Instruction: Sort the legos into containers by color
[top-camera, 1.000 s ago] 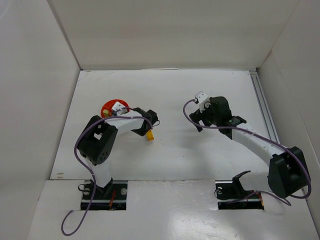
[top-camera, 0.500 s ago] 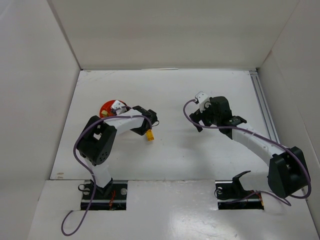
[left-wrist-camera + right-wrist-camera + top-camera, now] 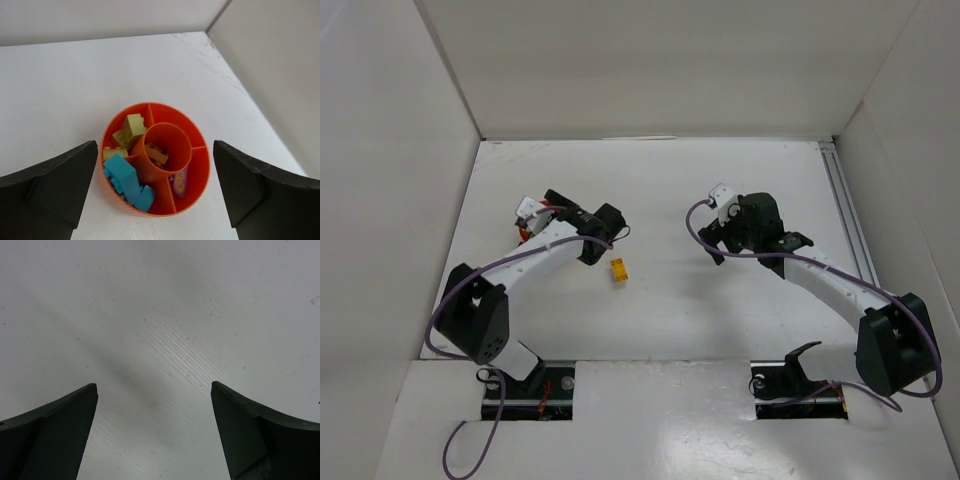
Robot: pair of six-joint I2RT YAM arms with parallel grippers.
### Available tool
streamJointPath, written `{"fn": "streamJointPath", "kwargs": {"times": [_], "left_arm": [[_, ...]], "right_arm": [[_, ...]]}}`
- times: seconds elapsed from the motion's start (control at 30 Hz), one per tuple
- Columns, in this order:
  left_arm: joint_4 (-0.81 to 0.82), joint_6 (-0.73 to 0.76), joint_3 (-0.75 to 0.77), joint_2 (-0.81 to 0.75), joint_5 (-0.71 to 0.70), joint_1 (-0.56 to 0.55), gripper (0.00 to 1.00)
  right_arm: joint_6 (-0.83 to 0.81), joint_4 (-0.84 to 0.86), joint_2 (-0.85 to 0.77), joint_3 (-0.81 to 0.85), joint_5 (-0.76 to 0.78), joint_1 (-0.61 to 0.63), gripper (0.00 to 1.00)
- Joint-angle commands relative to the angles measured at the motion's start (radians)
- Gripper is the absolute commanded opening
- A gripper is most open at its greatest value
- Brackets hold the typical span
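The orange brick now lies alone on the worktop, with open room all round. The left gripper has drawn off it, risen and spread wide over the bowl, near the left wall. Teal bricks, lime bricks and a purple brick fill separate sectors. The right gripper, unmoved, gapes over bare worktop.

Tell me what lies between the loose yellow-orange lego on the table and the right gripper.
Nothing. In the top view only bare white table separates the yellow-orange lego from the right gripper, and the right wrist view shows only bare surface too.
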Motion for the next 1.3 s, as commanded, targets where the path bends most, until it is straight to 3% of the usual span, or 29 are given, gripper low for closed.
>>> {"fn": "streamJointPath", "kwargs": {"times": [0.0, 0.07, 0.2, 0.23, 0.27, 0.3, 0.37, 0.5, 0.7, 0.9, 1.03, 1.27], "left_arm": [[-0.022, -0.065, 0.046, -0.081, -0.04, -0.004, 0.99], [0.024, 0.066, 0.068, -0.101, -0.01, -0.004, 0.99], [0.457, 0.858, 0.048, -0.234, 0.18, -0.004, 0.99], [0.759, 1.072, 0.01, -0.28, 0.288, 0.006, 0.99], [0.874, 1.202, -0.031, -0.329, 0.613, 0.073, 0.99], [0.969, 1.361, -0.111, -0.418, 0.809, 0.124, 0.99], [1.088, 1.382, -0.147, -0.478, 1.07, 0.193, 0.99], [0.978, 1.426, -0.052, -0.466, 1.226, 0.194, 0.99], [0.829, 1.413, -0.021, -0.478, 1.359, 0.194, 0.99], [0.71, 1.337, -0.09, -0.682, 1.204, 0.194, 0.99], [0.584, 1.275, -0.114, -0.78, 1.098, 0.194, 0.99], [0.504, 1.246, -0.156, -0.87, 1.064, 0.194, 0.99]], "right_arm": [[-0.008, 0.028, -0.022, 0.024, -0.034, -0.008, 0.99], [-0.017, 0.028, -0.022, 0.024, -0.034, -0.008, 0.99], [-0.017, 0.002, -0.031, 0.033, -0.032, -0.008, 0.99], [-0.006, -0.013, -0.021, 0.045, -0.021, -0.008, 0.99], [-0.006, -0.022, -0.011, 0.056, 0.0, -0.008, 0.99], [-0.006, -0.032, -0.011, 0.056, 0.0, -0.008, 0.99], [0.005, -0.032, -0.037, 0.047, 0.013, -0.008, 0.99], [0.032, -0.023, -0.067, 0.027, 0.057, 0.036, 0.99], [0.23, 0.036, -0.021, 0.066, 0.138, 0.263, 0.99], [0.502, 0.074, 0.163, 0.172, 0.328, 0.513, 0.99], [0.679, 0.074, 0.301, 0.272, 0.376, 0.561, 0.99], [0.764, 0.074, 0.487, 0.404, 0.396, 0.596, 0.96]]}}
